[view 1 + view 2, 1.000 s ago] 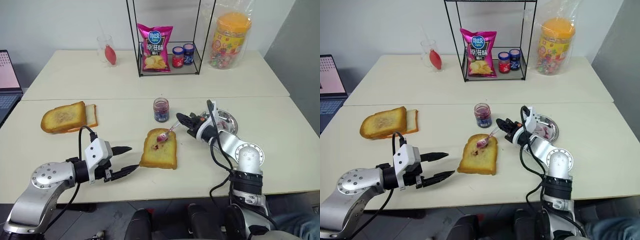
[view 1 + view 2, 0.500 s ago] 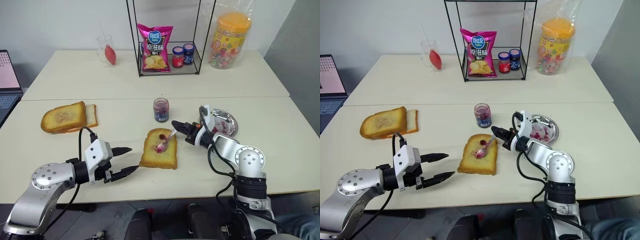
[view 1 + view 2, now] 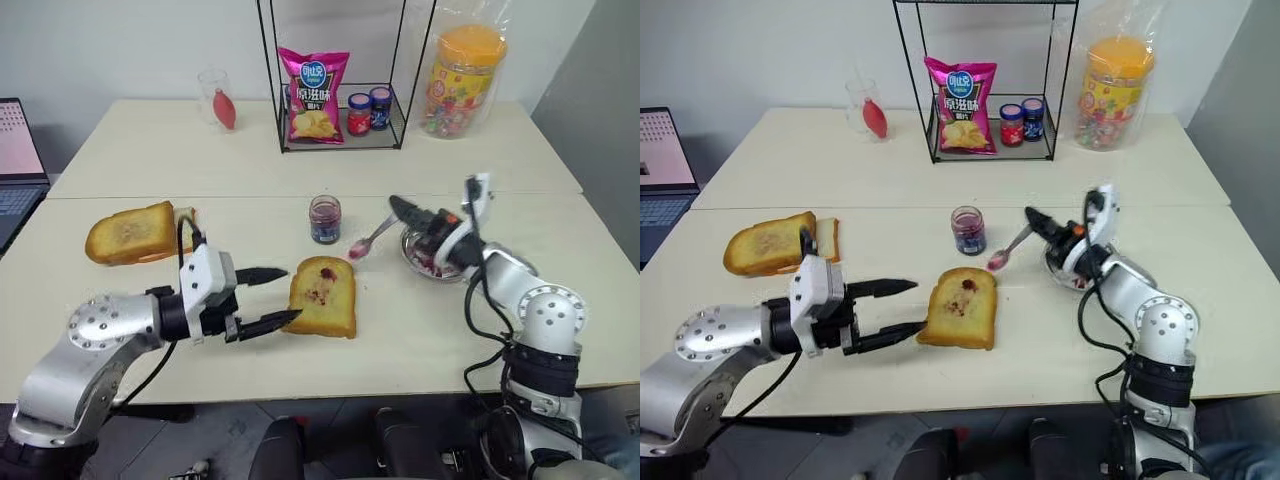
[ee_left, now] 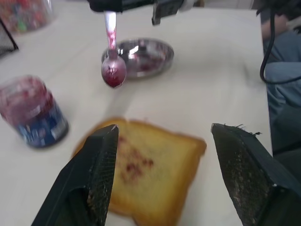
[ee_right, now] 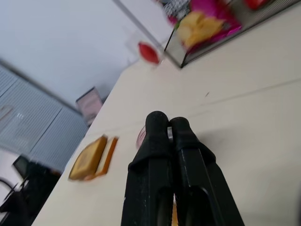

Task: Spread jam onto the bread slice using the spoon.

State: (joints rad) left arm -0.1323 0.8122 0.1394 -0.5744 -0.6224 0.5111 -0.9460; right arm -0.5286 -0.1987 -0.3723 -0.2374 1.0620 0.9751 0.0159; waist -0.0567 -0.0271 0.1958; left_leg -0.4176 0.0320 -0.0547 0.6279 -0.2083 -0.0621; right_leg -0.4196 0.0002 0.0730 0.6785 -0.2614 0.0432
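The bread slice (image 3: 320, 297) lies at the table (image 3: 150, 150) centre with only a small reddish smear of jam on its face, so most of the spreading looks left to do. The right end effector (image 3: 400, 207), clamped on the spoon (image 3: 368, 242), holds its jam-coated bowl in the air at the slice's 1 o'clock, beside the jam (image 3: 324, 219) jar. The left end effector (image 3: 281, 296) gapes empty at the slice's 9 o'clock edge. How much jam the jar holds is hard to make out.
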